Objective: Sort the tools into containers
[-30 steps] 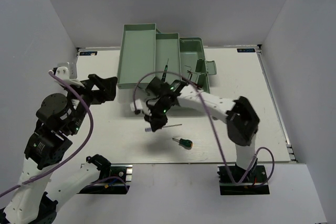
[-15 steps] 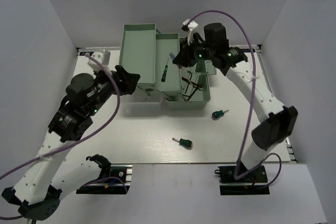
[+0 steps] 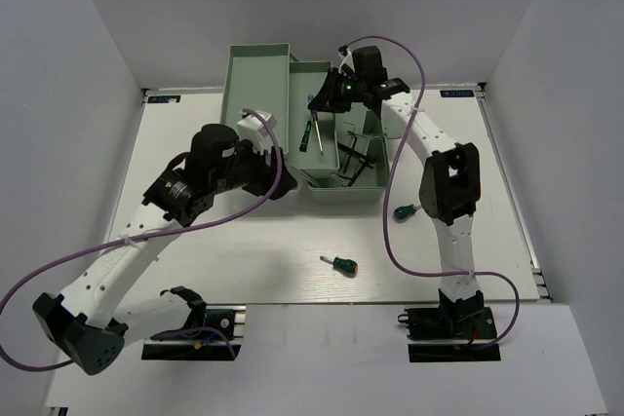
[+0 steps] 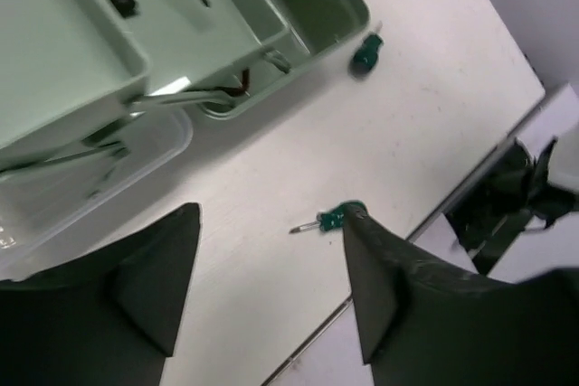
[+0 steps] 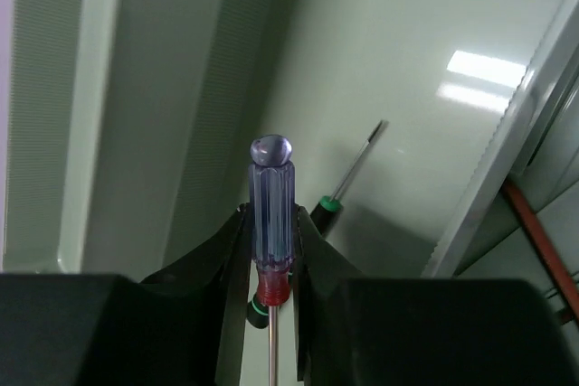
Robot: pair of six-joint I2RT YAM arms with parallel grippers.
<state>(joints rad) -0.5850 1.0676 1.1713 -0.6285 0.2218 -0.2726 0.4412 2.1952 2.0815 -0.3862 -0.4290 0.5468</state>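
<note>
Blue-handled and tilted well over, the thin screwdriver (image 5: 270,196) is pinched in the right claw (image 5: 271,228) above a fold-out tray (image 5: 389,61) of the toolbox (image 3: 255,94) at the far edge of the desk (image 3: 195,241). Let go from this height, it could bounce, land across the dark screwdriver (image 5: 348,178) lying there, or skip over the wall. The left claw (image 4: 271,223) hangs wide and empty over the desk's middle; a careless low pass might knock the green stubby screwdriver (image 4: 336,217) toward the near edge.

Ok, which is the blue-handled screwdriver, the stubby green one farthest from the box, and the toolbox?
blue-handled screwdriver (image 5: 270,196): right wrist view, middle of handle.
stubby green screwdriver (image 3: 344,265): top view, on its handle.
pale green toolbox (image 3: 255,104): top view, bare floor of left tray.
</note>
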